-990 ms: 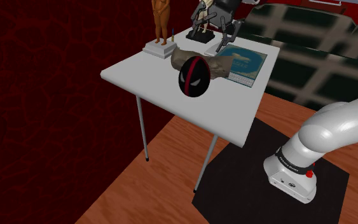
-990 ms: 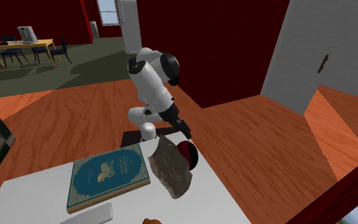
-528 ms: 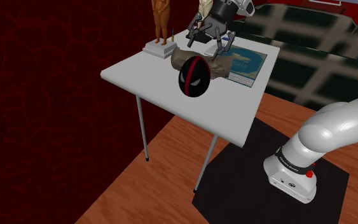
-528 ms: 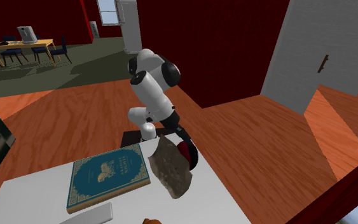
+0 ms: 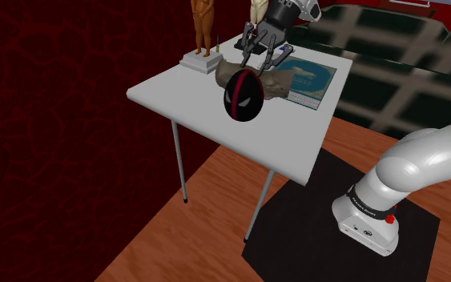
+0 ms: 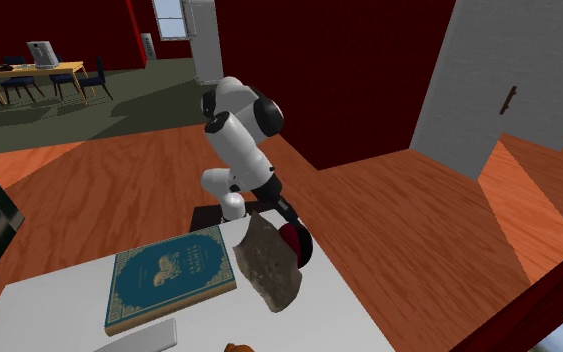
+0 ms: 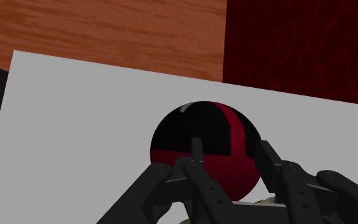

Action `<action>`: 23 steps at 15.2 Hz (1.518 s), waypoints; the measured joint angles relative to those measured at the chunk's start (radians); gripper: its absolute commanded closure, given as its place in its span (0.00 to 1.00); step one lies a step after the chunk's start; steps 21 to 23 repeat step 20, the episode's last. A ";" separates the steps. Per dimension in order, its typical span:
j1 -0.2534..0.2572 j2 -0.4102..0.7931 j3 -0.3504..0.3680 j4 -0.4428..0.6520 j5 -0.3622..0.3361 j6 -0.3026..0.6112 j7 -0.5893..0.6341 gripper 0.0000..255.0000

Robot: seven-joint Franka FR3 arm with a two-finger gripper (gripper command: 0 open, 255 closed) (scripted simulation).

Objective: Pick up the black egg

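The black egg (image 5: 243,96) with red stripes stands on the white table (image 5: 183,104), near its middle in the shoulder view. My gripper (image 5: 257,66) comes down on it from above and behind. In the wrist view the two black fingers of the gripper (image 7: 229,145) are closed in on the egg (image 7: 215,124), one lying over its front and one at its edge. The second exterior view has the egg (image 6: 297,243) by the table's far edge, partly behind a brown rock (image 6: 264,265), with the gripper (image 6: 287,212) right above it.
A brown rock (image 5: 275,84) lies just behind the egg, touching or nearly touching it. A blue book (image 5: 312,76) lies beyond the rock. A brown figurine on a white base (image 5: 203,36) stands at the table's far corner. Bare tabletop (image 7: 75,127) stretches beside the egg.
The fingers have drawn together from wide apart onto the egg, and the hand has shifted slightly toward it. The egg has shifted and turned slightly.
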 measured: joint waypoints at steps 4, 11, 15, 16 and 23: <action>0.000 0.001 0.000 0.003 -0.001 -0.003 0.001 1.00; -0.005 0.017 -0.009 0.075 -0.017 -0.065 0.033 1.00; -0.006 0.030 -0.013 0.140 -0.025 -0.109 0.061 1.00; -0.007 0.033 -0.014 0.154 -0.027 -0.119 0.066 1.00; -0.008 0.047 -0.019 0.213 -0.033 -0.158 0.088 1.00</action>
